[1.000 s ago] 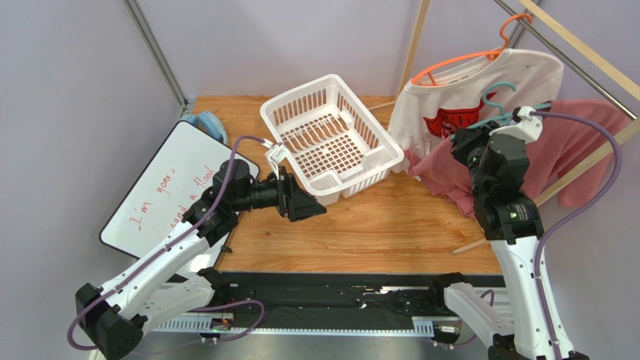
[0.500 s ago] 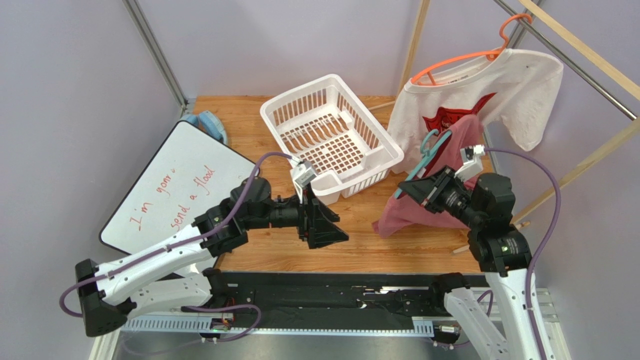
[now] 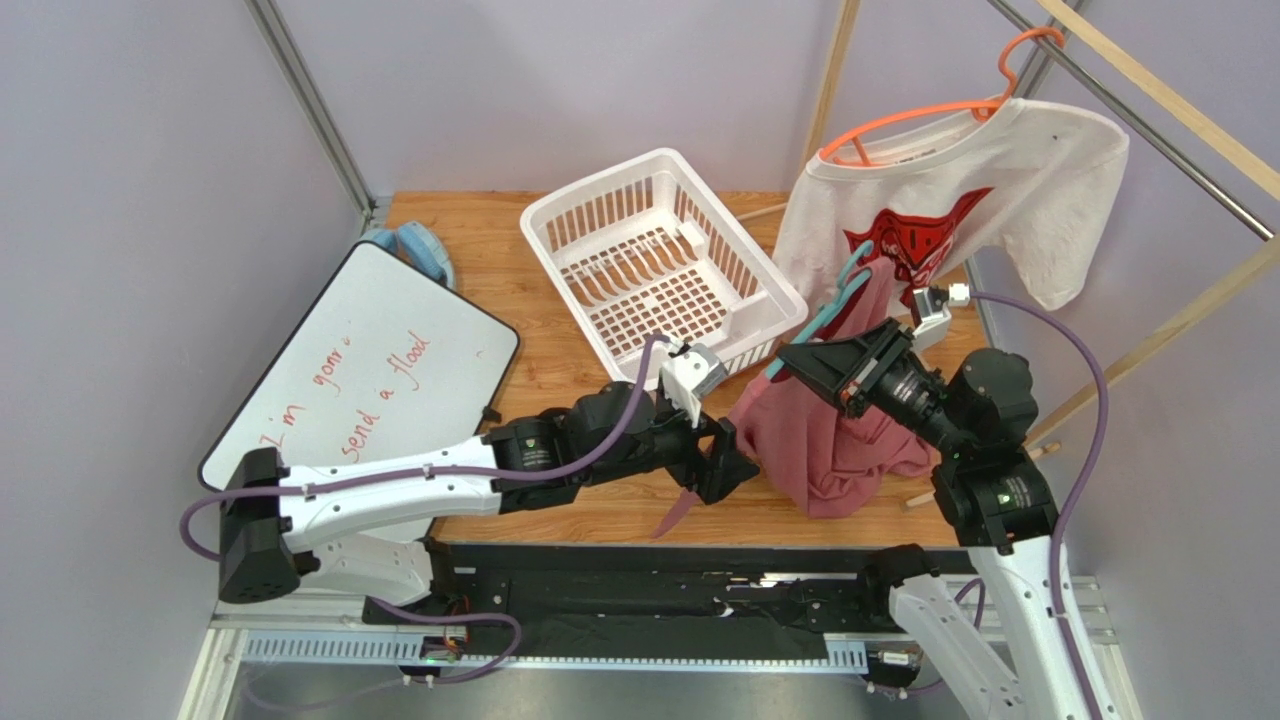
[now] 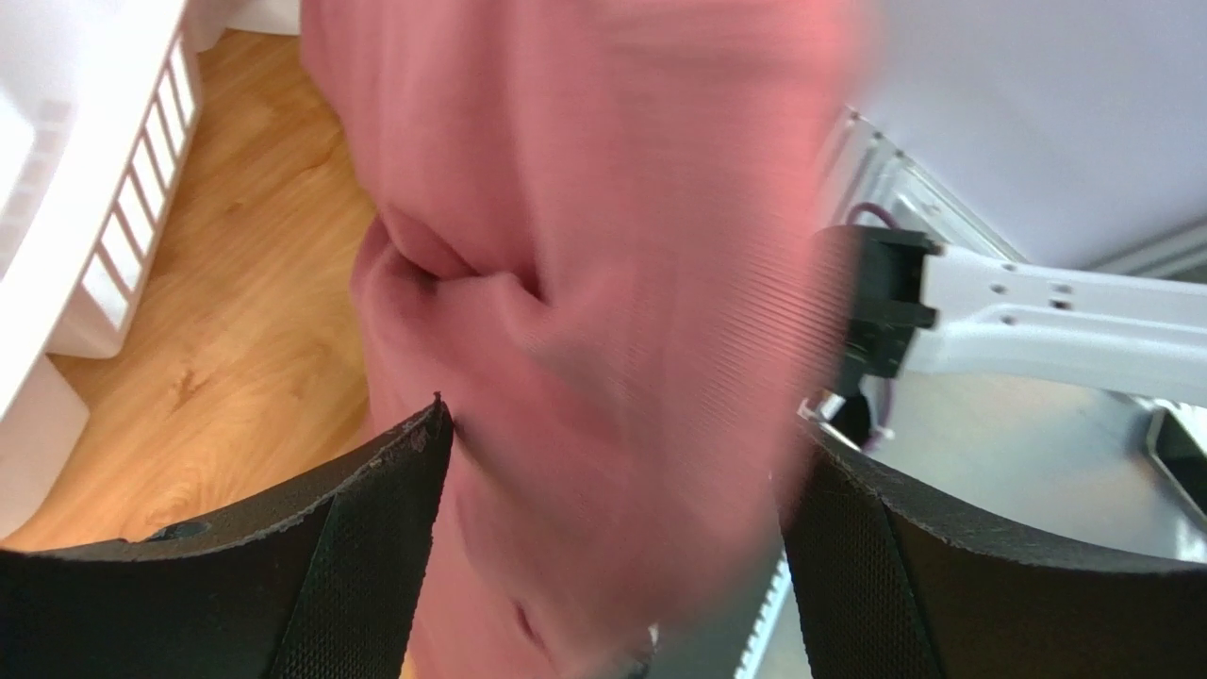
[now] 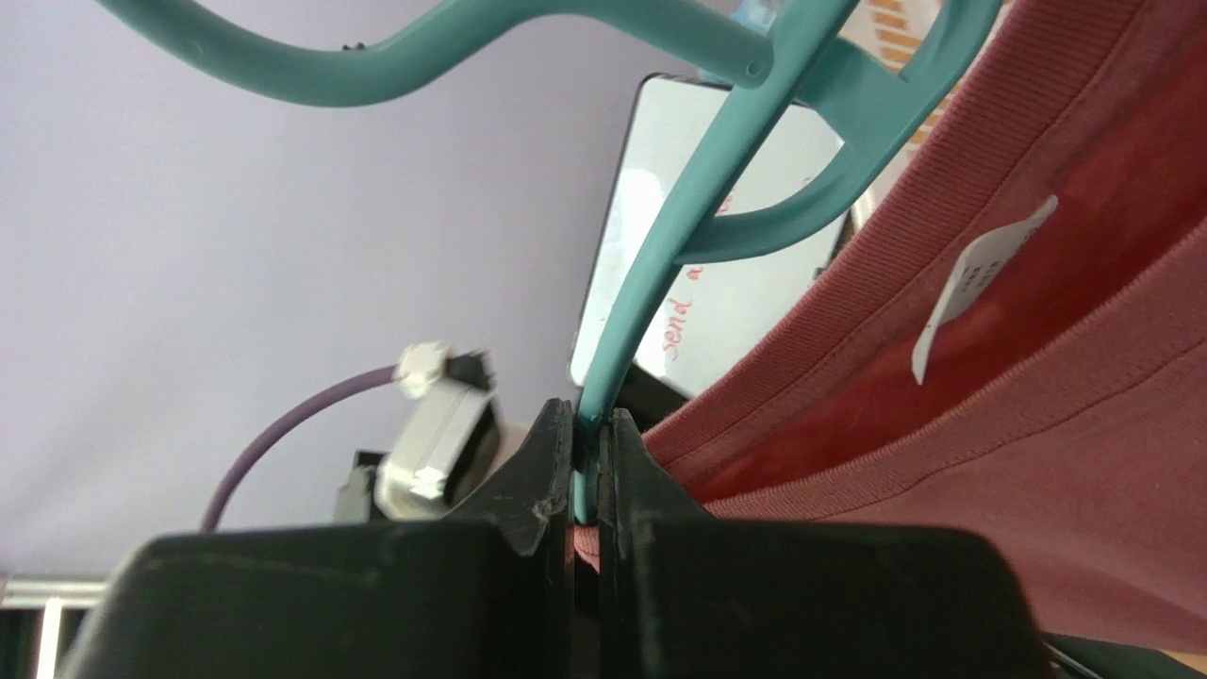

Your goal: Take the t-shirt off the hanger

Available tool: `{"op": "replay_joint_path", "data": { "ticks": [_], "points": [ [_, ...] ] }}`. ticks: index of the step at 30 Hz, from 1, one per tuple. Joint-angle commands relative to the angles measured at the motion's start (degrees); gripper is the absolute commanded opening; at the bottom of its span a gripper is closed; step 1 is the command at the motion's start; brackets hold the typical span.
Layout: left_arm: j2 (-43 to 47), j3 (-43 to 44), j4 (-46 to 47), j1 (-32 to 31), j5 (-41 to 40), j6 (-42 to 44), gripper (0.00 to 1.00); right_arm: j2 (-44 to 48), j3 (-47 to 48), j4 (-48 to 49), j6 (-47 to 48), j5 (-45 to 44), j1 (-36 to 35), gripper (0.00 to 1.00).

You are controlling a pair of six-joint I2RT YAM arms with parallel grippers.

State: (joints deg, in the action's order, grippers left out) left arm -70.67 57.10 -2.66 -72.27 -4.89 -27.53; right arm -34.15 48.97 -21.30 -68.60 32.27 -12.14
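The dusty-red t-shirt (image 3: 842, 435) hangs in a bunch from the teal hanger (image 3: 819, 318) above the table's near right part. My right gripper (image 3: 807, 365) is shut on a thin bar of the hanger (image 5: 680, 241), jaws pinched tight (image 5: 588, 425); the t-shirt's ribbed collar (image 5: 992, 425) and white label lie just beside them. My left gripper (image 3: 729, 465) reaches in from the left at the t-shirt's lower left. In the left wrist view its fingers stand wide open (image 4: 624, 439) with blurred t-shirt cloth (image 4: 595, 283) filling the gap between them.
A white slatted basket (image 3: 661, 278) stands tilted at the table's middle back. A whiteboard (image 3: 361, 375) lies at the left, a blue thing (image 3: 413, 248) behind it. A white t-shirt with a red graphic (image 3: 962, 180) hangs on an orange hanger (image 3: 902, 128) at back right, with rails beside it.
My right arm has brought the hanger and t-shirt across from the back right to above the near table. My left arm swung right from the basket to the t-shirt's lower part.
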Motion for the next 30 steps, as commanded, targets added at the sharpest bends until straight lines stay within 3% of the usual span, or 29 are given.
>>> {"op": "replay_joint_path", "data": {
  "ticks": [1, 5, 13, 19, 22, 23, 30],
  "points": [
    [-2.3, 4.2, 3.3, -0.7, -6.5, 2.0, 0.85, 0.8, 7.3, -0.2, 0.0, -1.4, -3.9, 0.0],
    [-1.8, 0.3, 7.1, -1.5, -9.3, -0.2, 0.84, 1.5, 6.7, -1.4, 0.9, -2.9, -5.8, 0.0],
    [1.6, -10.1, 12.1, -1.5, -8.6, -6.7, 0.72, 0.2, 8.1, 1.5, 0.1, -3.9, -6.8, 0.0],
    [5.9, -11.5, 8.4, -1.5, -10.5, -5.6, 0.43, 1.6, 8.2, 1.7, 2.1, -9.2, -6.8, 0.0],
    [8.7, -11.7, 5.7, -1.5, -12.7, -3.8, 0.18, 2.2, 8.0, 0.3, 3.6, -12.2, -6.8, 0.0],
    [9.4, -11.7, 5.0, -1.5, -13.6, -3.5, 0.02, 2.4, 7.5, 0.1, 4.1, -13.8, -6.7, 0.0],
    [16.1, -11.7, -0.3, -1.5, -15.8, -1.7, 0.0, 1.1, 4.7, 0.9, 1.7, -17.2, -6.8, 0.0]
  ]
}}
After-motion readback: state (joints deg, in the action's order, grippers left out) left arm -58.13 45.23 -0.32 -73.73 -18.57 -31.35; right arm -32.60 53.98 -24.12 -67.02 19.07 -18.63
